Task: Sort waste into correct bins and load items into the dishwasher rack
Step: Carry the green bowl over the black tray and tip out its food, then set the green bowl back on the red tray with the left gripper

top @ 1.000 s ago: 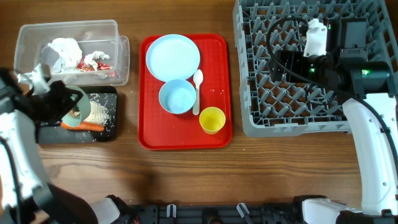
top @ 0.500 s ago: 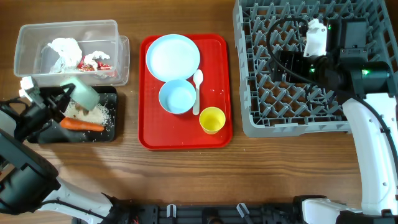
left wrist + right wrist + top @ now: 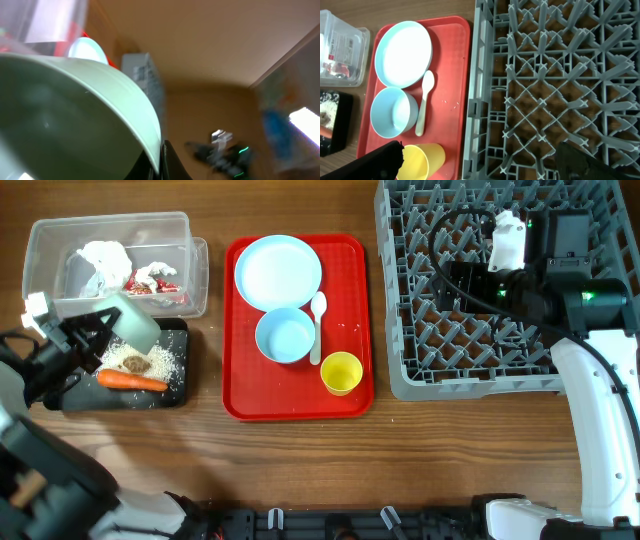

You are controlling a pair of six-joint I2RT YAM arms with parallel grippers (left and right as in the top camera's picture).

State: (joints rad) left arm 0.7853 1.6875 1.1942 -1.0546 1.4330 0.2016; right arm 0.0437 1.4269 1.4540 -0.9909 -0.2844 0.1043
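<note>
Now left jaws clench tilted bowl (image 3: 135,328) — carrot (image 3: 132,381) lies left-right; right jaws spread.

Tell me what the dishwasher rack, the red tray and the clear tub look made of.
The dishwasher rack: grey moulded plastic, matt, thin lattice pegs. The red tray: likely plastic, smooth, slightly glossy, raised rim. The clear tub: transparent plastic; crumpled paper shows through its walls.
</note>
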